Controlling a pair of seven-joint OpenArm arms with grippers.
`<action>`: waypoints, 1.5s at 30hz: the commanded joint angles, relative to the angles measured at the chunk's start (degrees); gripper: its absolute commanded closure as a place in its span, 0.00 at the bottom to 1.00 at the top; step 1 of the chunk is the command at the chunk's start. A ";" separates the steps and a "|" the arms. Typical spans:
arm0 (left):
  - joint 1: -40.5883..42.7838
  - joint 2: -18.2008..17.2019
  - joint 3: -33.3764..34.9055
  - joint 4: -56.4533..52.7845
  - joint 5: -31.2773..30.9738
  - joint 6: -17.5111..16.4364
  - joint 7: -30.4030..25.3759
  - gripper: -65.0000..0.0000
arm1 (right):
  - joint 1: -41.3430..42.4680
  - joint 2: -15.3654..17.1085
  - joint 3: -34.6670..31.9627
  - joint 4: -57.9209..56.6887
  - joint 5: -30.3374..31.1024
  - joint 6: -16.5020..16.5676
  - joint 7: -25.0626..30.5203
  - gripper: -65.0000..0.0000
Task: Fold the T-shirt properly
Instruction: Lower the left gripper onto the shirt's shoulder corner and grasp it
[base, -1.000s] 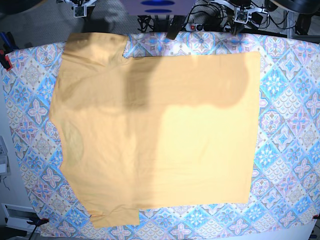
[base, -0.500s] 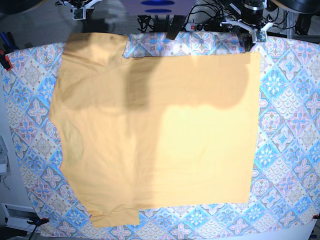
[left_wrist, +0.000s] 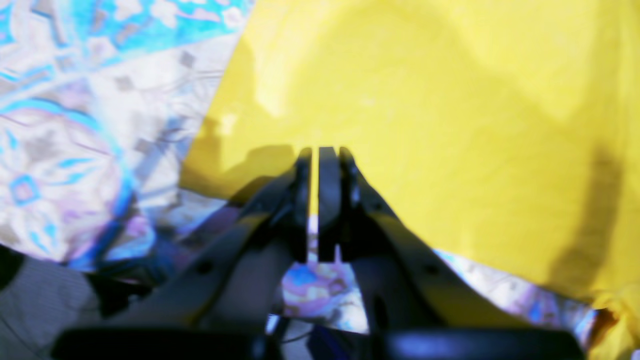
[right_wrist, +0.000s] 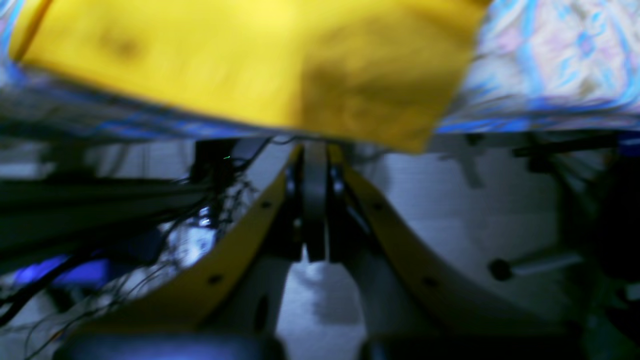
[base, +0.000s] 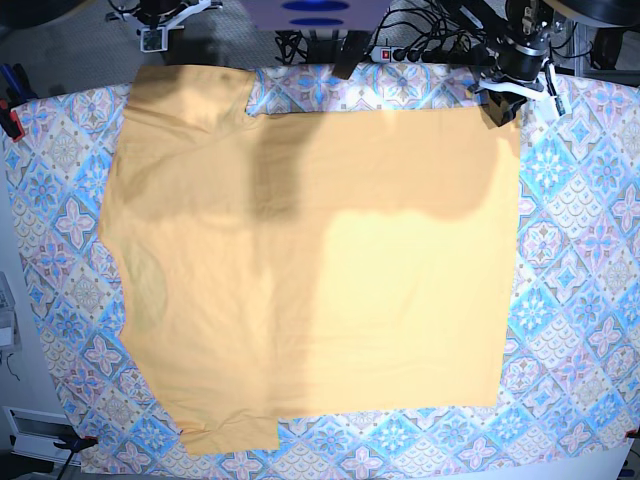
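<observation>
The pale yellow-orange T-shirt (base: 330, 260) lies spread flat on the blue-pink patterned tablecloth (base: 580, 250), with its sleeves and collar toward the left. My left gripper (base: 497, 106) is at the shirt's far right corner. In the left wrist view the left gripper (left_wrist: 315, 155) is shut with only a thin slit, holds nothing, and sits over the shirt's (left_wrist: 425, 125) corner edge. My right gripper (base: 153, 38) is behind the table's far left edge. In the right wrist view it (right_wrist: 315, 150) is shut and empty, just short of the shirt's sleeve (right_wrist: 250, 60).
Cables and a power strip (base: 390, 50) lie behind the table's far edge. A red clamp (base: 12, 122) grips the cloth at the left edge. The tablecloth also shows in the left wrist view (left_wrist: 60, 100) and the right wrist view (right_wrist: 550, 50).
My left arm has come forward from behind the table to the shirt's far right corner. The right arm has shifted slightly at the far left. The shirt has not moved.
</observation>
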 joint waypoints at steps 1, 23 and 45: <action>0.70 -0.48 -0.22 0.97 -0.55 -0.27 -0.62 0.95 | -0.96 0.25 0.19 1.15 -0.12 -0.09 0.69 1.00; 0.62 -0.05 -0.22 0.70 -10.13 -0.45 5.27 0.57 | 0.36 0.25 0.19 1.15 -0.12 -0.09 0.69 1.00; 0.70 0.04 -8.04 -6.77 -32.29 -0.45 5.98 0.57 | 0.97 0.25 0.19 0.71 -0.12 -0.09 0.69 1.00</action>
